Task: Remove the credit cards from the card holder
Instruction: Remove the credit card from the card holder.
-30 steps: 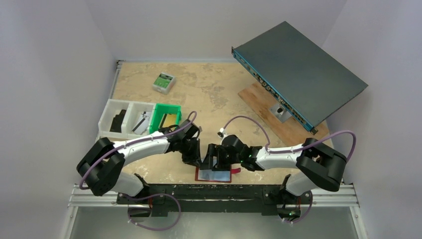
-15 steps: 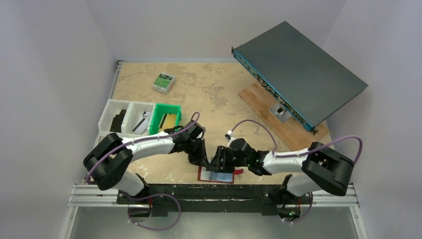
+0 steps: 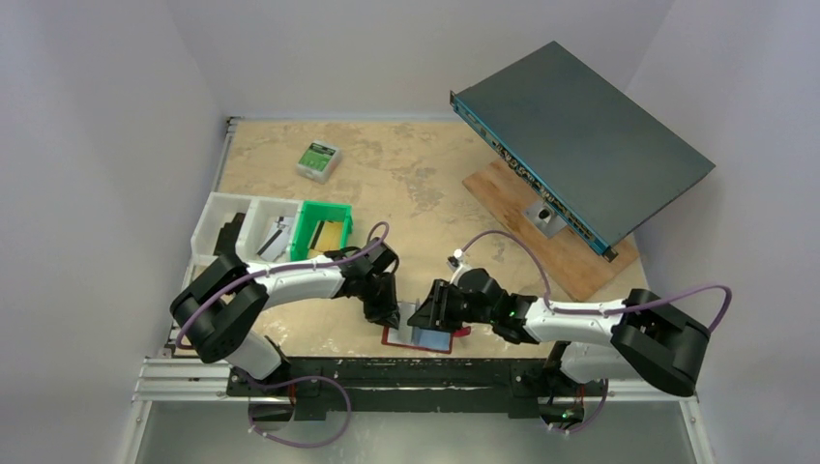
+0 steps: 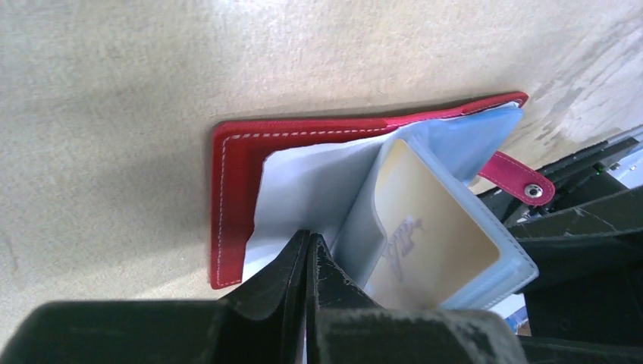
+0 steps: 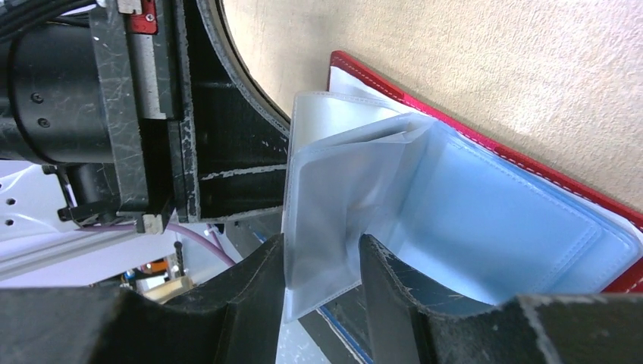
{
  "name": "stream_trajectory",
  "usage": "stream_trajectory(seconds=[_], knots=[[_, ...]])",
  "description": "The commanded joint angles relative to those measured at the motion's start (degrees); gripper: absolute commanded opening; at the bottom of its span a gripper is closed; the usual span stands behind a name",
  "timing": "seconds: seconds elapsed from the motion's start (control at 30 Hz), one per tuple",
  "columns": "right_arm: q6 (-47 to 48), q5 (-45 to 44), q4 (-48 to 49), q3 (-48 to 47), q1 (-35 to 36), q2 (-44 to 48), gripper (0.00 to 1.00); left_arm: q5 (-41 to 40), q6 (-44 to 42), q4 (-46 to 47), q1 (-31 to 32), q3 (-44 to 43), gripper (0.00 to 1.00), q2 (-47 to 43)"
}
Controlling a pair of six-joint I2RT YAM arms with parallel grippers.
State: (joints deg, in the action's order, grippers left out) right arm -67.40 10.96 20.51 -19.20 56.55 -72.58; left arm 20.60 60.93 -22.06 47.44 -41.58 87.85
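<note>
The red card holder (image 3: 390, 340) lies open at the table's near edge, its pale blue pockets up. In the left wrist view a tan credit card (image 4: 432, 235) sits inside a raised sleeve of the card holder (image 4: 231, 197). My left gripper (image 4: 309, 243) is shut, its tips pressed on the pale inner page beside that sleeve. My right gripper (image 5: 322, 262) stands open with the clear plastic sleeves (image 5: 334, 197) between its fingers; the left finger touches them. From above, the left gripper (image 3: 389, 317) and right gripper (image 3: 432, 317) meet over the holder.
A green bin (image 3: 322, 230) and white trays (image 3: 237, 227) stand left of the arms. A green-and-white box (image 3: 317, 159) lies at the back. A dark flat device (image 3: 580, 135) leans on a wooden board (image 3: 551, 242) at right. The metal rail (image 3: 416, 372) borders the holder.
My right gripper has narrowed its jaws around the sleeves. The left gripper shifted slightly right and stayed shut.
</note>
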Motion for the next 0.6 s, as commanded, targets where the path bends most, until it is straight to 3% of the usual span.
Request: stream_trajectory(seconds=[0.0,0.27,0.57], knots=[[-0.29,-2.24,-2.38,0.35,-0.30,2.87,0.39,-2.82,0.19,-1.76,0.37,-1.30,0.00,-0.48],[-0.19,-3.47,-5.91,1.41,-0.39,5.02,0.51,-6.08,-1.50,-4.86,0.42,-1.40,0.01,-2.47],[-0.09,-5.14,-9.75,1.07,-0.44,5.41,0.46,-5.80,-4.15,-5.39,0.38,-2.71,0.00,-2.94]])
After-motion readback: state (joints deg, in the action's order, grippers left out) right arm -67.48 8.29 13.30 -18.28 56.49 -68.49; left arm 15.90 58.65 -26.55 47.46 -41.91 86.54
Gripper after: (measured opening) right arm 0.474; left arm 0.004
